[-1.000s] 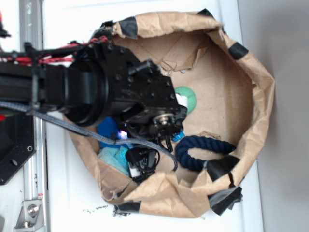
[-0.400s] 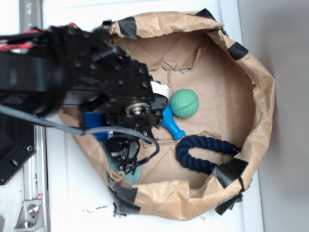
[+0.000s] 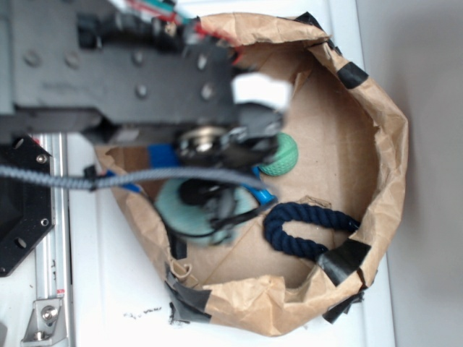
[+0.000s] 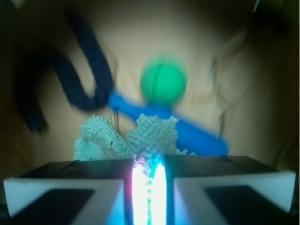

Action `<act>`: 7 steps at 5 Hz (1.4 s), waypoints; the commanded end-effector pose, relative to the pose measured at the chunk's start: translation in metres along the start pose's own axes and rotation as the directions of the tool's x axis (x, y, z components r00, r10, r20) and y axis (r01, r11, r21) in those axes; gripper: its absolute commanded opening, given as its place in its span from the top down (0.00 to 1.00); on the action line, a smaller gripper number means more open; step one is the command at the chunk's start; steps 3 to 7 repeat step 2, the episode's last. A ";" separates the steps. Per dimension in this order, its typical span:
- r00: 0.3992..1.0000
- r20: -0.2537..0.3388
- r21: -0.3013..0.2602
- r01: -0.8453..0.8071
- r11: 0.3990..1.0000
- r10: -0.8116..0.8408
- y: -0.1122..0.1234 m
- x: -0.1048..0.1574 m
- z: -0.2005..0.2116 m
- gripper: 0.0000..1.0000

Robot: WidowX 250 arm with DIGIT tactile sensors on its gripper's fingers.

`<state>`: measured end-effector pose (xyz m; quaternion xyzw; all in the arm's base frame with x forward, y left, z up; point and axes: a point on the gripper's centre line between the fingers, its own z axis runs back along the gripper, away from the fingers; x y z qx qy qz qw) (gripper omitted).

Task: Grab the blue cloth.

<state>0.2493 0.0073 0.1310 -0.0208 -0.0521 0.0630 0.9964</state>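
Note:
The blue cloth (image 4: 129, 140), pale teal fuzzy terry, bunches up between my two fingers in the wrist view. My gripper (image 4: 147, 176) is shut on it, the jaws nearly together with fabric pinched in the narrow gap. In the exterior view the cloth (image 3: 173, 210) hangs blurred under my gripper (image 3: 210, 206), above the bag's floor at the left. The arm hides the upper left of the bag.
A brown paper bag (image 3: 376, 166) with black tape walls everything in. Inside lie a green ball (image 3: 281, 154), a bright blue bottle (image 4: 187, 133), a dark navy rope loop (image 3: 304, 228) and a bright blue pad (image 3: 165, 154), partly under the arm.
The arm has risen toward the camera and looks larger and blurred. The cloth has come up off the bag floor with the gripper, and the bag's left wall has shifted.

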 end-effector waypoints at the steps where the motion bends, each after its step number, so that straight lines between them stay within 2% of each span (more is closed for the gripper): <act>1: 0.991 0.131 0.036 -0.015 0.999 0.010 0.013 0.005 0.038 1.00; 2: 0.989 0.150 0.037 0.001 0.999 -0.006 0.006 -0.002 0.029 1.00; 7: 0.989 0.150 0.037 0.001 0.999 -0.006 0.006 -0.002 0.029 1.00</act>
